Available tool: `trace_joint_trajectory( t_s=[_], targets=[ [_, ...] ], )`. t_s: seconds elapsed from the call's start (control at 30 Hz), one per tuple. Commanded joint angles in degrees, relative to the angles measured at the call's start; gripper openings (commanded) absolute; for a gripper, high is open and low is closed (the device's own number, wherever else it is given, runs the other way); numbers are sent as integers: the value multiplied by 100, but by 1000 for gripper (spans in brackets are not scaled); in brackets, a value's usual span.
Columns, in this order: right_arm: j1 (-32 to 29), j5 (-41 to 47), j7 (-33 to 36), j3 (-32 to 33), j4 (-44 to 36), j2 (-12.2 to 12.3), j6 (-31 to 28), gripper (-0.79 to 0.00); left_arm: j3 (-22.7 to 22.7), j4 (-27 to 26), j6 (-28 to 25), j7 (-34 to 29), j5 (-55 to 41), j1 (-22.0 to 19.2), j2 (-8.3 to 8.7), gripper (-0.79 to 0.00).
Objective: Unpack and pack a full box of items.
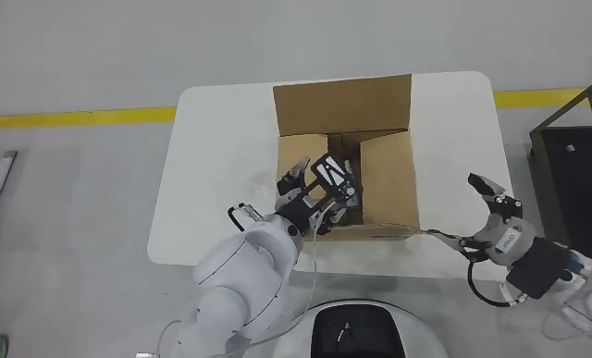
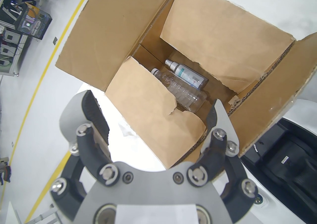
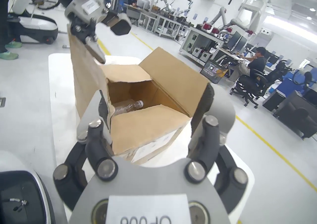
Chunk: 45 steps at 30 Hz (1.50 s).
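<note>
We record a white table [image 1: 222,173] with rounded corners. It carries one brown corrugated cardboard box [image 1: 356,153], which stands roughly at the middle of the table and is open at the top. The box's far flap [image 1: 342,106] leans back outward and the near flap stands about upright. The two short side flaps tilt inward over part of the opening. Both short flaps show ragged, torn edges, and a white label is stuck low on one outer wall. The left gripper [image 2: 151,105] hangs above the left side flap [image 2: 138,91] with its fingers spread wide, one finger over that flap and the other over the opening. The right gripper [image 1: 460,210] sits off the table's near right corner, likewise spread wide. One of its fingertips is close to the box's near right corner, and we cannot tell whether it touches the cardboard. On the box floor we find a clear plastic bottle [image 2: 183,92] lying on its side. Just beside it lies a spray bottle [image 2: 187,75] with a white cap and a printed label, also flat, its base partly under the right side flap.
</note>
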Motion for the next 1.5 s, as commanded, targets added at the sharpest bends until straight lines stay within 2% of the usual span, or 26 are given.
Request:
trace_joint_trajectory(
  t_s=[0.0,0.07,0.2,0.33,0.47,0.57,0.73,0.93,1.2,1.33,1.47],
  targets=[
    [-77,424,-22,180,-45,-10,24,-576,-25,-14,-26,26,-10,49,8,0],
    [-119,811,187,297,-77,-17,7,-785,-33,-53,-67,36,-17,99,16,0],
    [-120,1992,1260,266,-152,-41,149,-785,-12,-164,-171,1,-51,238,35,0],
    [65,2876,2372,18,-221,-24,-52,-785,25,-318,-209,-13,-95,436,55,0],
    [225,3338,3427,-398,-163,-3,-169,-785,63,-417,-172,30,-38,633,74,0],
    [357,3430,3828,-691,-95,0,-218,-785,45,-462,-164,89,13,758,91,0],
    [434,3362,4112,-1079,63,9,-657,-785,-62,-594,-146,165,114,891,118,0],
    [473,3099,4243,-1246,280,34,-1118,-785,-133,-638,-196,230,138,904,136,0],
    [452,2643,4093,-1357,474,36,-1087,-785,41,-469,-307,337,-7,575,106,0],
    [483,2475,4047,-1405,521,34,-994,-785,52,-465,-302,331,-9,558,103,0],
    [478,2686,3363,-1232,442,7,-709,-785,52,-465,-302,331,-9,558,103,0]
  ],
)
